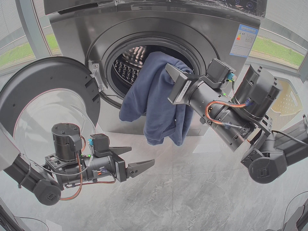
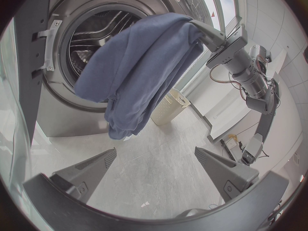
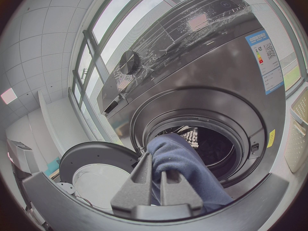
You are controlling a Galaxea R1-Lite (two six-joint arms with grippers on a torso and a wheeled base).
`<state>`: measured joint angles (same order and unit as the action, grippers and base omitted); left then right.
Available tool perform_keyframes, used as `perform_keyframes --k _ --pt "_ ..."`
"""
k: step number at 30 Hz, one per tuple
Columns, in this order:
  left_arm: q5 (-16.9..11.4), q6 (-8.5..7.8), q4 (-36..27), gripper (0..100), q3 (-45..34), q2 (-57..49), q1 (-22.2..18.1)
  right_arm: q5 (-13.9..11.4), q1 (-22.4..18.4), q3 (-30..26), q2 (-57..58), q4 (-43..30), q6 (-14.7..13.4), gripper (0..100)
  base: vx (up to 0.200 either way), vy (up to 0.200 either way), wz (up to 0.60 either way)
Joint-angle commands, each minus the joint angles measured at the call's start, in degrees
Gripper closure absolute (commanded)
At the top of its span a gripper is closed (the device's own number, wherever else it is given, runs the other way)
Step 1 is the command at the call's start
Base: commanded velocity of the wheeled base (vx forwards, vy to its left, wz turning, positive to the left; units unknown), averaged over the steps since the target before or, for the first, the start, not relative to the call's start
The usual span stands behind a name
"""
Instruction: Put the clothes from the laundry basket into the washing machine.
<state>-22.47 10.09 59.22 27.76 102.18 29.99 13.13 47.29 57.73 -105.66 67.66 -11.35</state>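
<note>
Cloth at drum mouth: dark blue soft fabric garment (image 1: 157, 103) pinched in right gripper (image 1: 170, 68), left gripper (image 1: 142, 154) empty.

Left to right: round dark door with clear glass window (image 1: 48, 90) hangs swung open at left. Left arm sits low in front of it, level over the grey tile floor (image 1: 179, 190), fingers spread wide with nothing between them. Dark grey front-loading washing machine (image 1: 192, 29) is behind, steel drum (image 1: 131, 64) visible. Garment is bunched and folded, draped in front of the opening, its lower folds hanging past the rim over the front panel, off the floor. Can't tell if its top edge is past the rim. Right arm comes in from the right, angled up toward the opening, fingers closed tight on the garment's upper fold. Cream perforated plastic laundry basket (image 1: 285, 103) is on the floor at far right.
</note>
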Motion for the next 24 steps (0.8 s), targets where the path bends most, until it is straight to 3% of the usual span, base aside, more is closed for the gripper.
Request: perform_keyframes --k 1,4,8,20,24 --pt "1.7 1.77 4.2 0 2.3 7.4 1.6 0.1 0.1 1.2 -1.7 0.0 0.0 100 0.0 0.0 0.0" --pt "2.4 3.18 8.2 0 3.0 10.6 1.6 0.1 0.2 1.2 -1.7 0.0 -0.1 100 0.0 0.0 0.0" --pt "3.3 3.71 10.5 0 4.7 14.2 1.6 0.1 0.2 1.2 -1.7 0.0 -0.1 100 0.0 0.0 0.0" --pt "4.9 4.32 11.2 0 11.5 20.3 2.3 0.2 0.7 1.0 -1.7 0.1 -0.1 100 0.0 0.0 0.0" --pt "5.3 5.9 12.0 0 14.2 22.2 2.4 0.2 1.1 1.0 -1.7 0.1 -0.2 100 0.0 0.0 0.0"
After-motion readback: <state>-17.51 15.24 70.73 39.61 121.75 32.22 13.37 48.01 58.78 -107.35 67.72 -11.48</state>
